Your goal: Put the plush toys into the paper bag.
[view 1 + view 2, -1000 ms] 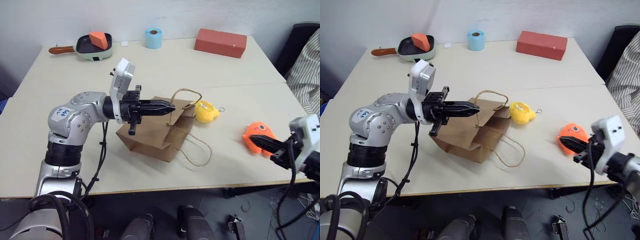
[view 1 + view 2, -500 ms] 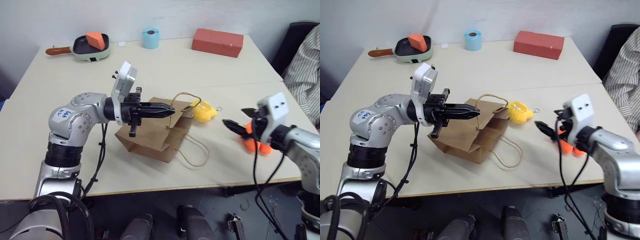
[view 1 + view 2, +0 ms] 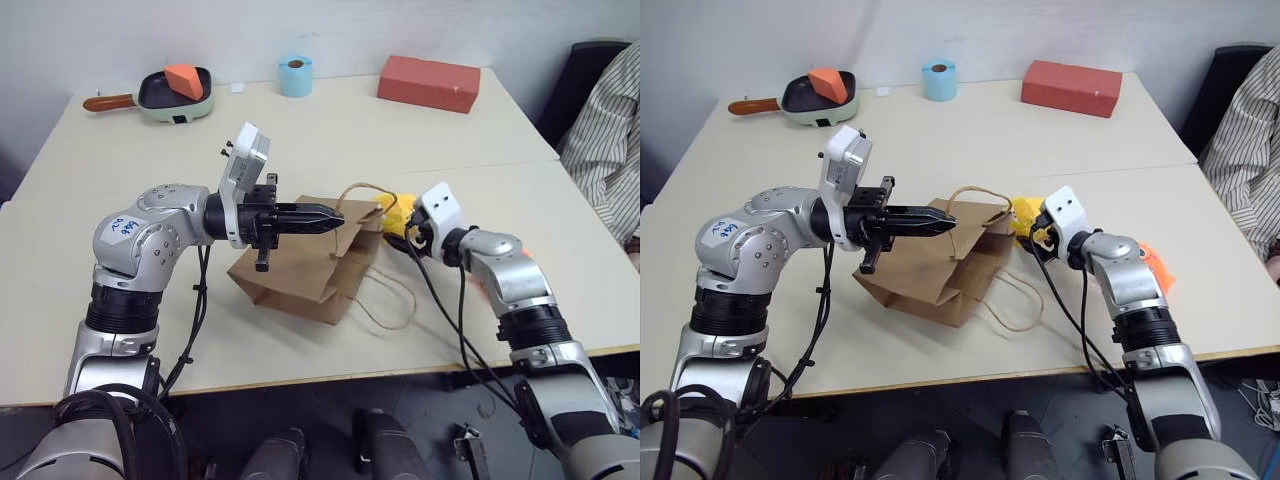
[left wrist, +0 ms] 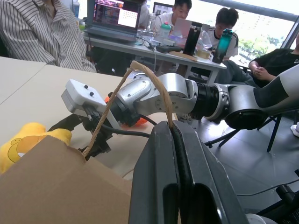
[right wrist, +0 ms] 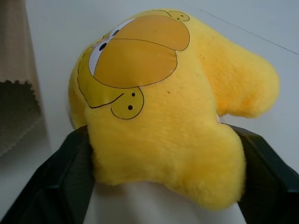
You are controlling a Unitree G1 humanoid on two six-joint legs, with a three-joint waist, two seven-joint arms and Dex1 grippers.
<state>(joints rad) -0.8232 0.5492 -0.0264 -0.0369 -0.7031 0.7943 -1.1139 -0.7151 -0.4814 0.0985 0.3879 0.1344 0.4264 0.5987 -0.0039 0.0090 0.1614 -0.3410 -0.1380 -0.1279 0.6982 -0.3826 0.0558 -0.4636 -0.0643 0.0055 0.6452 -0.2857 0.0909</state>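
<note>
Two grippers work mid-frame over the pale desk [image 3: 300,130]. Left of centre, the left gripper [image 3: 335,214] pinches a twisted cord handle [image 4: 140,88] of the brown kraft paper bag [image 3: 300,270]. Just right, the right gripper [image 5: 163,186] straddles the round yellow plush toy [image 5: 173,116], fingers wide beside it. The orange plush toy [image 3: 1155,265] lies further right.

A pale wall [image 3: 400,25] runs behind a cream table [image 3: 300,130]. At three o'clock, a black chair [image 3: 585,75]. Beyond, a desk [image 4: 140,44] with a laptop [image 4: 114,18] stands before bright windows [image 4: 252,18]; grey floor [image 4: 261,163].
</note>
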